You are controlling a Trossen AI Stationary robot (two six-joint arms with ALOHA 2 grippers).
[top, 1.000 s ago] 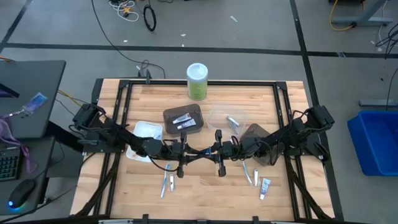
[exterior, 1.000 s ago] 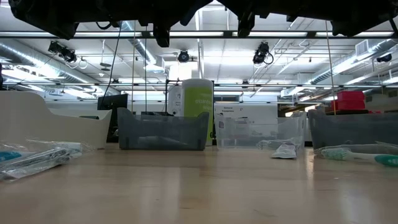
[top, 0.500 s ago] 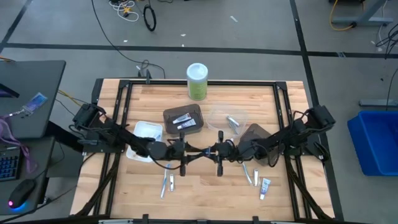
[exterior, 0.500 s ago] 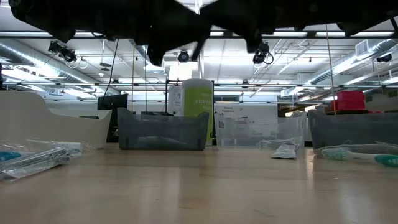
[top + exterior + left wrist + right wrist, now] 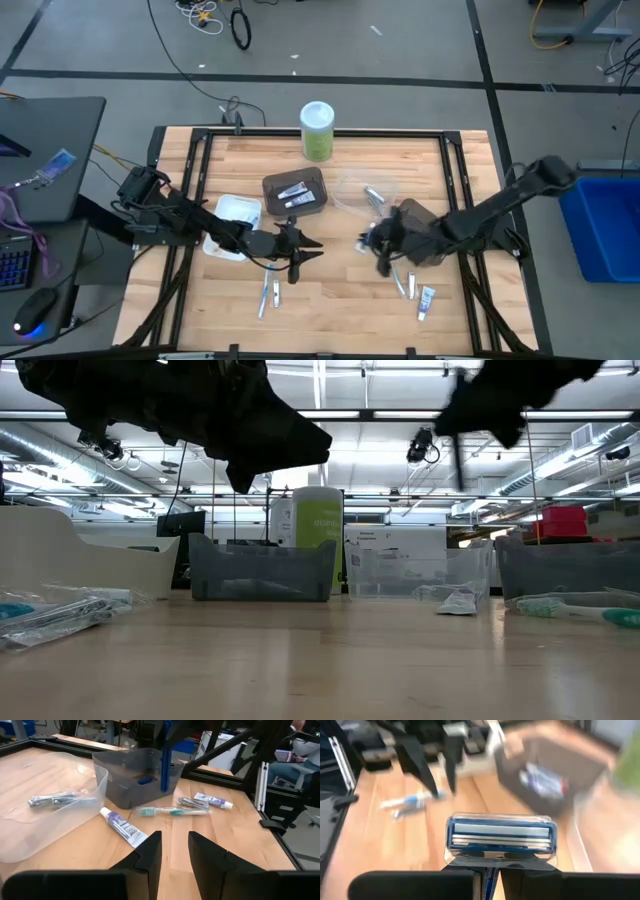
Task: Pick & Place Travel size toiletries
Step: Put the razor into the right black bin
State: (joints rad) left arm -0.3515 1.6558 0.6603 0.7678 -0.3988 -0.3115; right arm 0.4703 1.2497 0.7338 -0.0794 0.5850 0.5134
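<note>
Razor (image 5: 501, 836) first: we see its blue-and-clear head upright between our right gripper's (image 5: 489, 879) fingers, clamped by the handle above the wood table (image 5: 330, 300). From above, that gripper (image 5: 378, 243) hangs mid-table beside the dark tray (image 5: 418, 232) and near the clear tray (image 5: 368, 193). Our left gripper (image 5: 303, 249) sits just left of centre, fingers (image 5: 147, 857) parted and holding nothing. Ahead of it lie a tube (image 5: 122, 825), a toothbrush (image 5: 165, 811) and packets (image 5: 194, 802) on the wood, with nail clippers inside the clear tray (image 5: 95, 785).
</note>
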